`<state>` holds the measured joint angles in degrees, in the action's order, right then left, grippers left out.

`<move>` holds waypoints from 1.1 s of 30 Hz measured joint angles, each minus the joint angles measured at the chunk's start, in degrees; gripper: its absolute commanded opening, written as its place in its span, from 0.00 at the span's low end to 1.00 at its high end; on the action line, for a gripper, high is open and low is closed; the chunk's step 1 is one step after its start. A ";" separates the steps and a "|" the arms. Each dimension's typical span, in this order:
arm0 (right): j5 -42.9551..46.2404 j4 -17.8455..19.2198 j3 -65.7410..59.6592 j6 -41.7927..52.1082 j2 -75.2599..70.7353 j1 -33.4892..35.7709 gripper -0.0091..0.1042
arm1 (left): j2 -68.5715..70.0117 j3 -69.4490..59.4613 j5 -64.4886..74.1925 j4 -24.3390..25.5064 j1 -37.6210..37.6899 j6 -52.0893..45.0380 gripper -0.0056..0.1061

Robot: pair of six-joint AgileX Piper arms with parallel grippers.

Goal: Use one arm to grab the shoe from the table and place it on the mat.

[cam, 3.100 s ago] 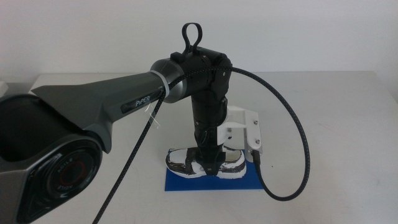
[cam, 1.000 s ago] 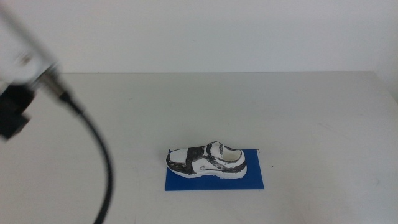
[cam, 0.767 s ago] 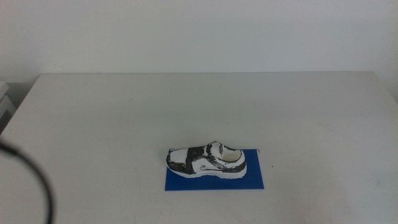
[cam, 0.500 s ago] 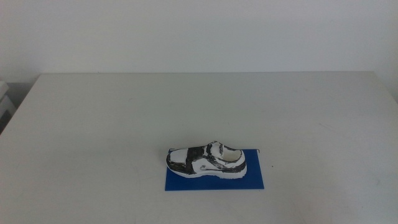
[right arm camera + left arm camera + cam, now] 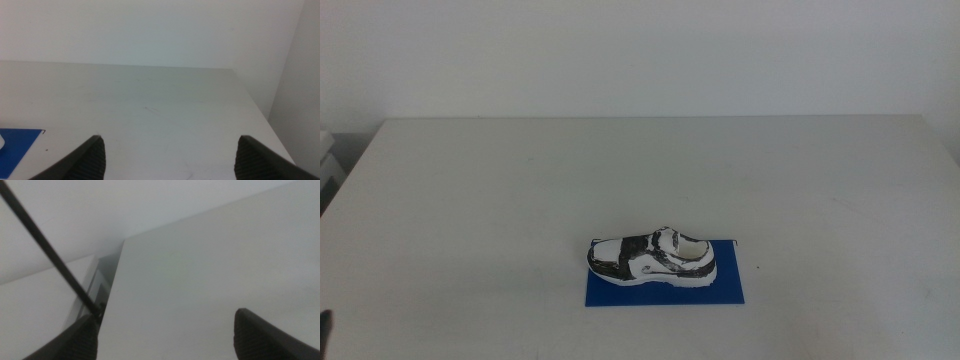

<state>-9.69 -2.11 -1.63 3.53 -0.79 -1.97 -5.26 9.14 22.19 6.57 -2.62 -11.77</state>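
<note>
The shoe (image 5: 652, 258) lies on its sole on the mat (image 5: 665, 288), in the near middle of the table (image 5: 520, 180). Its long axis runs across the middle view, parallel to the mat's long edges: the dark-panelled toe points toward the picture's left and the heel, with the pale opening facing up, sits toward the right. The toe reaches almost to the mat's left end, while a strip of bare blue shows past the heel and along the near edge. Dark markings cover the side of the shoe, but they are too small to read as any brand or lettering.

Neither arm comes near the shoe in the middle view, so the shoe stands free with nothing touching it. The left gripper (image 5: 170, 332) hangs over a bare stretch of tabletop near its edge, jaws spread wide with nothing between them; a black cable (image 5: 50, 250) crosses that view, and the shoe is out of sight there. The right gripper (image 5: 170, 155) also hovers over bare table, jaws spread apart and empty, with only a corner of the mat (image 5: 15, 145) visible off to one side, well apart from the jaws
</note>
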 measured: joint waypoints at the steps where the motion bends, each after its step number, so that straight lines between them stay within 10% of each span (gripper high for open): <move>1: 0.00 0.00 0.00 0.00 0.00 0.00 0.67 | 0.00 -1.59 -2.66 -2.90 -1.02 -2.65 0.89; 33: 0.00 0.00 0.00 0.00 0.00 0.00 0.67 | 5.90 -10.78 -12.32 -0.25 2.86 15.55 0.89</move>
<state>-9.69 -2.11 -1.63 3.53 -0.79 -1.97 0.64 -1.64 9.88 6.32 0.24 3.78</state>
